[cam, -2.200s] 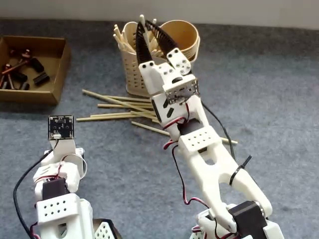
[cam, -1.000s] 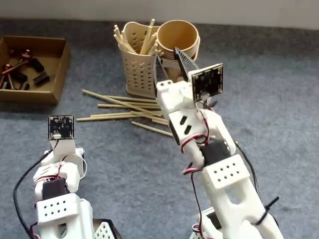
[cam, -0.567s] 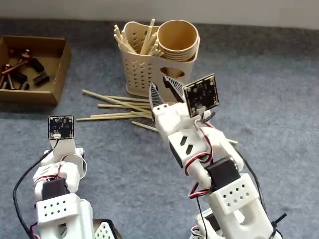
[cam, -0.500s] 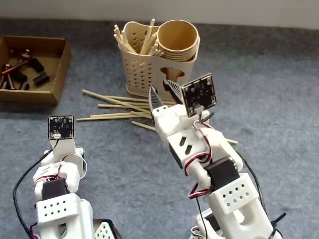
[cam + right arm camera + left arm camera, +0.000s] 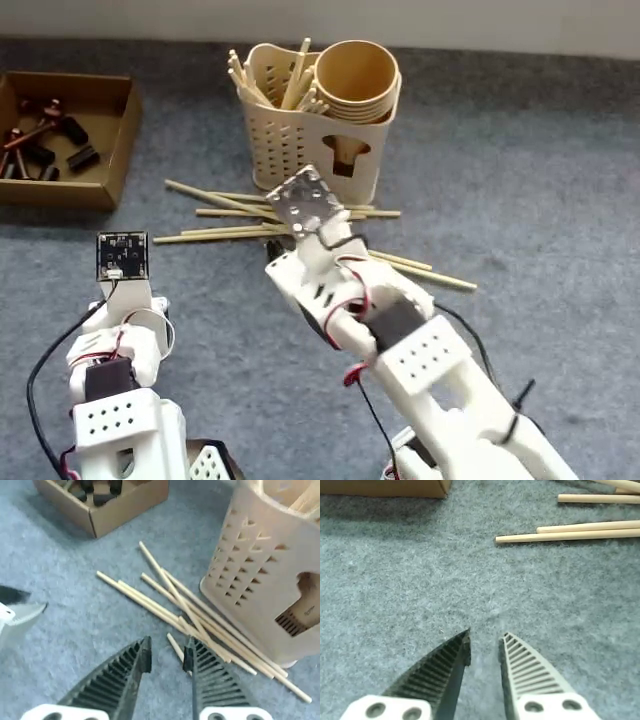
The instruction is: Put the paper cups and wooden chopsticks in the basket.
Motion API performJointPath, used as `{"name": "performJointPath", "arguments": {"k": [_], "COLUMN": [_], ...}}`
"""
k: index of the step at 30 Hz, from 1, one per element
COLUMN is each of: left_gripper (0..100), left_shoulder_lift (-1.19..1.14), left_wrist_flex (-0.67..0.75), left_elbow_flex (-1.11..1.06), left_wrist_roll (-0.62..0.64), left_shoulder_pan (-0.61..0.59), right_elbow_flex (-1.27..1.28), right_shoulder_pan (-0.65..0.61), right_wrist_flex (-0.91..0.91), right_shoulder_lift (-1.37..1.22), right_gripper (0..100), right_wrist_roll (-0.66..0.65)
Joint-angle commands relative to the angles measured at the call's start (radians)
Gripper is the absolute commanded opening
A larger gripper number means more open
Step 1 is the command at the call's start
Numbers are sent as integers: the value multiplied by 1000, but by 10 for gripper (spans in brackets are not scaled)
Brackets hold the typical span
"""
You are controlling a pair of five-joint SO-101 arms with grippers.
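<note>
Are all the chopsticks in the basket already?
No, several chopsticks lie loose on the carpet beside the basket.

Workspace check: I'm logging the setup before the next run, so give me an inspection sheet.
Surface: grey carpet.
Job's things: paper cups stacked in the basket with some chopsticks; loose chopsticks lie on the carpet beside it.
Clutter: cardboard box holding small parts.
Grippers: left gripper open over bare carpet; right gripper open above the loose chopsticks.
Cables: black cable by the left arm; red wires on the right arm.
Surroundings: pale strip beyond the carpet.
</note>
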State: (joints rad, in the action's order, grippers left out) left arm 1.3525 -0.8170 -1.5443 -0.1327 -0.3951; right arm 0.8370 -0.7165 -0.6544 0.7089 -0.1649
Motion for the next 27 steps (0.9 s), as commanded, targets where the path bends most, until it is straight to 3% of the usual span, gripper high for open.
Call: {"name": "performJointPath", "arguments": {"k": [1,17,27], "left_gripper": [104,104,104], "left_shoulder_lift": [8,8,8], "left_wrist_flex": [18,17,15], "left_elbow_flex": [4,4,4], "left_wrist_roll": [-5,-5,-5], "left_shoulder_pan": [-12,-12,-10], "right_elbow_flex": [-56,-248,-427], "right_shoulder_pan": [-12,39,71], "right_wrist_flex": [-2,-1,-1], "right_shoulder_lift": [-139,-590,-809], "right_gripper": [112,112,112], "right_wrist_roll": [-83,-215,-215]}}
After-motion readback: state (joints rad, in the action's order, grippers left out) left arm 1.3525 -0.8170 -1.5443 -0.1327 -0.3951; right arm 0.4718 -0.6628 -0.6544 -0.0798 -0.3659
